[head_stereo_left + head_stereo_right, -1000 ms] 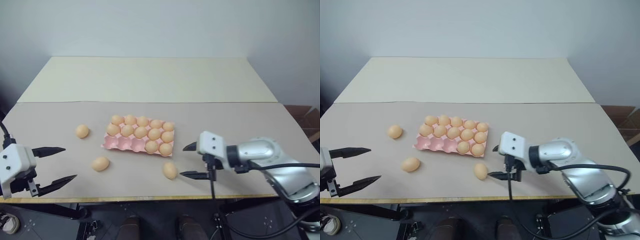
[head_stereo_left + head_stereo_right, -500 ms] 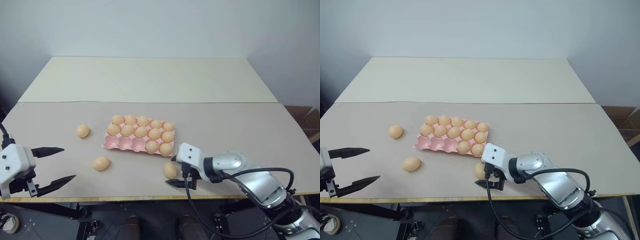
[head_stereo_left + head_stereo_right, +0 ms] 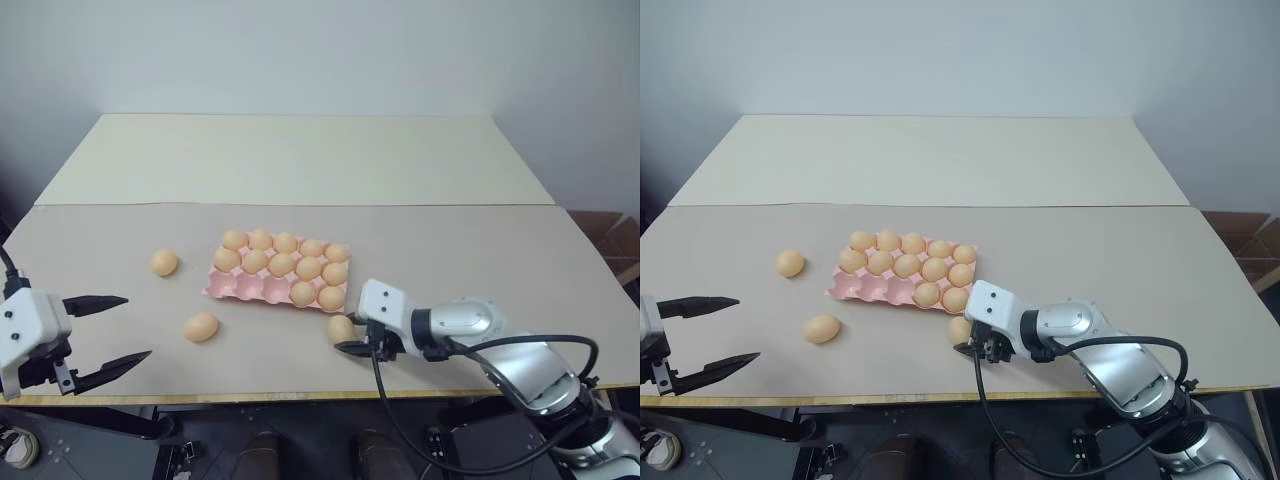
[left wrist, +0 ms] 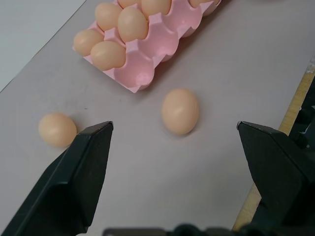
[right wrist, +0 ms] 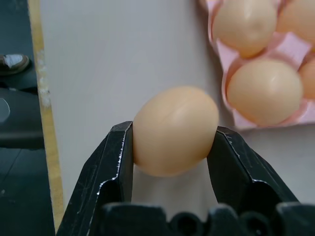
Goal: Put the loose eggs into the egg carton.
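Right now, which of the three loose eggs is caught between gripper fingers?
The egg nearest the egg carton's right front corner; the right gripper pinches it. The other two lie untouched.

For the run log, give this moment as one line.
right gripper: shut on pale orange-tan egg | pink moulded egg carton: three cups empty | left gripper: open

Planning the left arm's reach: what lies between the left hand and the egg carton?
Two loose eggs lie on the tabletop between the left hand and the egg carton; the rest is bare, as the left eye view shows.
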Controlling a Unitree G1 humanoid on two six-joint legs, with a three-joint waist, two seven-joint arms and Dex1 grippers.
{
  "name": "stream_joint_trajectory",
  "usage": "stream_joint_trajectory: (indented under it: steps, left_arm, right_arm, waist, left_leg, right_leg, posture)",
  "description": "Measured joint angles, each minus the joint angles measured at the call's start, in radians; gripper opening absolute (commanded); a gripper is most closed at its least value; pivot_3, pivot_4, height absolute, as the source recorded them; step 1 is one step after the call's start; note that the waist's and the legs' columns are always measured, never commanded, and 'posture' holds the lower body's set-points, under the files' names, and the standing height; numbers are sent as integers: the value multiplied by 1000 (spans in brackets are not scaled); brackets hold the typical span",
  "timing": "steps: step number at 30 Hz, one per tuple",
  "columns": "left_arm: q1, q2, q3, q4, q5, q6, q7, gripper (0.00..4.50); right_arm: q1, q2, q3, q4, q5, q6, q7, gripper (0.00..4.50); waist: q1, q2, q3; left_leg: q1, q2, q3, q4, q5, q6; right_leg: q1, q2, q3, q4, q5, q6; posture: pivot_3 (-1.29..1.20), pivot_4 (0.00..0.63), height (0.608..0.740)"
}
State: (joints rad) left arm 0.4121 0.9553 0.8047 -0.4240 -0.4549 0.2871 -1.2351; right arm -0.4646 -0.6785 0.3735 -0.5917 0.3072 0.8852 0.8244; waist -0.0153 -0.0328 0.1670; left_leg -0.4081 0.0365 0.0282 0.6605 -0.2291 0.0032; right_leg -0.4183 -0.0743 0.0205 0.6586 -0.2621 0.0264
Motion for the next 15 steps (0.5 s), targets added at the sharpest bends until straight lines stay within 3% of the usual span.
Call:
stream_joint_trajectory:
  steps: [7,11,15]
  left_arm:
    - [14,-7,3,0,0,0,0,4374]
    - [16,-9,4,-2,-1,0,4,4374]
    - [25,-17,8,-16,-1,1,8,4374]
  right_arm:
    - [-174,152,12,59,-25,-76,-43,2106]
    - [-244,298,109,254,-150,-226,-116,2106]
    - [-270,371,153,400,-230,-331,-150,2106]
  waist:
    - [-6,0,0]
    - [-8,-1,-1]
    - [-6,-1,-1]
  left_leg:
    - [0,1,0,0,0,0]
    - [1,1,1,0,0,0]
    - [-1,0,1,0,0,0]
  right_leg:
    - [-1,1,0,1,0,0]
    - [-1,1,1,3,0,0]
    - [-2,0,0,2,0,0]
  posture:
    - [0,150,740]
    - [0,150,740]
    - [0,150,740]
